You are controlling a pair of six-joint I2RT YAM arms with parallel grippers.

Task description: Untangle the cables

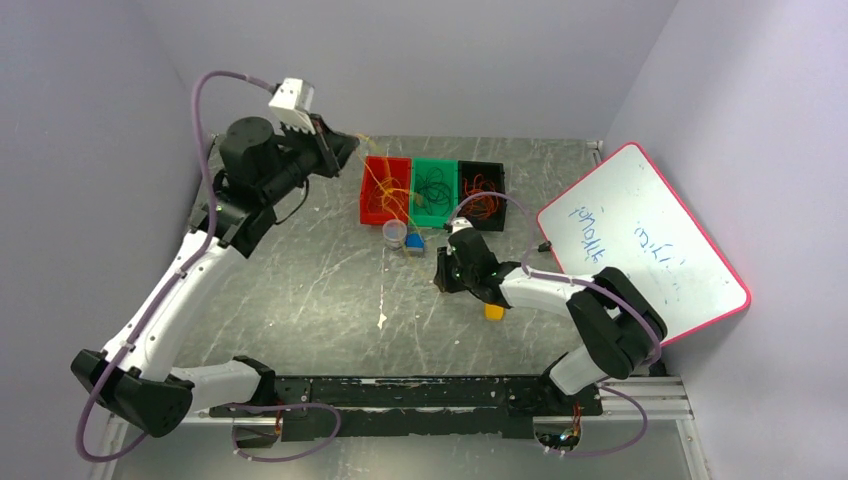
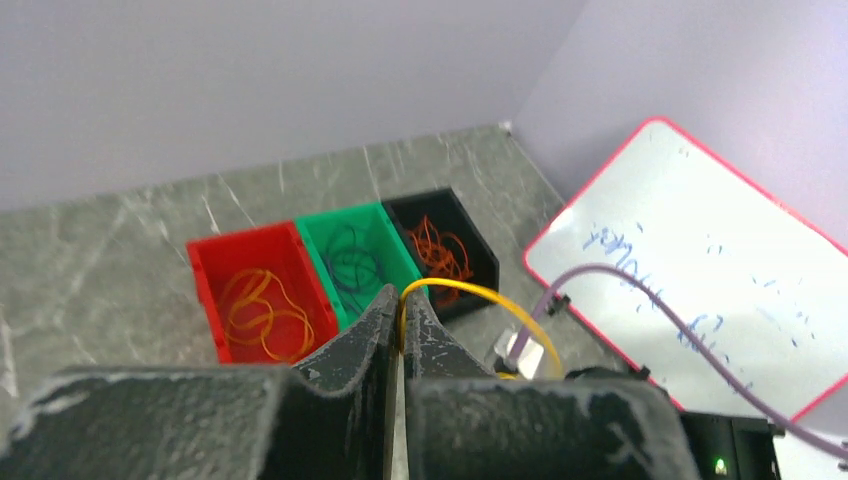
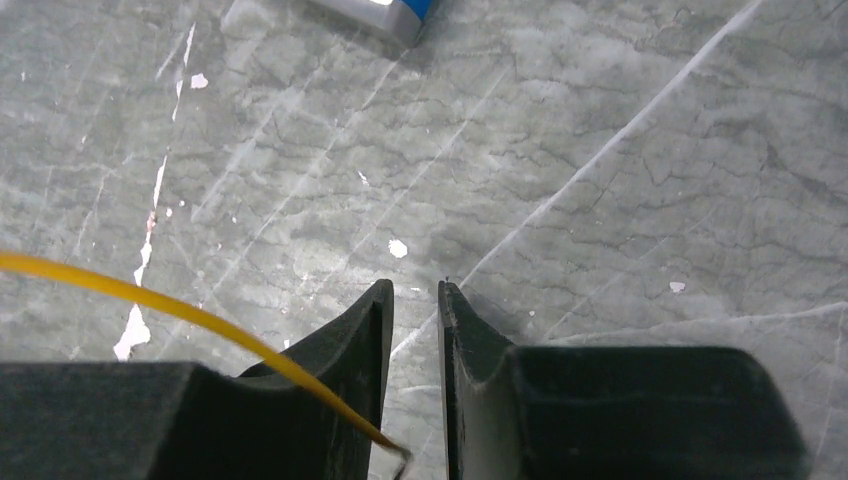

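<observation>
Your left gripper (image 2: 398, 300) is pinched tight on a thin yellow-orange cable (image 2: 470, 292), held high above the grey marbled table (image 3: 600, 150). The strand arcs out of the fingertips and drops away to the right.

Your right gripper (image 3: 415, 290), low over the table, stands only a narrow crack apart, with nothing visibly between the tips. A yellow strand, likely the same one, crosses its left finger and dips toward the root of the gap. You cannot tell whether it is caught there.

The other cables lie sorted by colour: yellow-orange loops (image 2: 262, 305) in the red plastic bin (image 2: 205, 262), dark loops (image 2: 352, 262) in the green plastic bin (image 2: 340, 214), and red-orange loops (image 2: 440, 250) in the black plastic bin (image 2: 425, 200).

The step in hand looks like freeing this strand for the red bin. Hold the left pinch firm. Spread the right jaws wider before you lift clear, so the strand slips off. Then carry it slowly to avoid snagging the neighbouring bins.
</observation>
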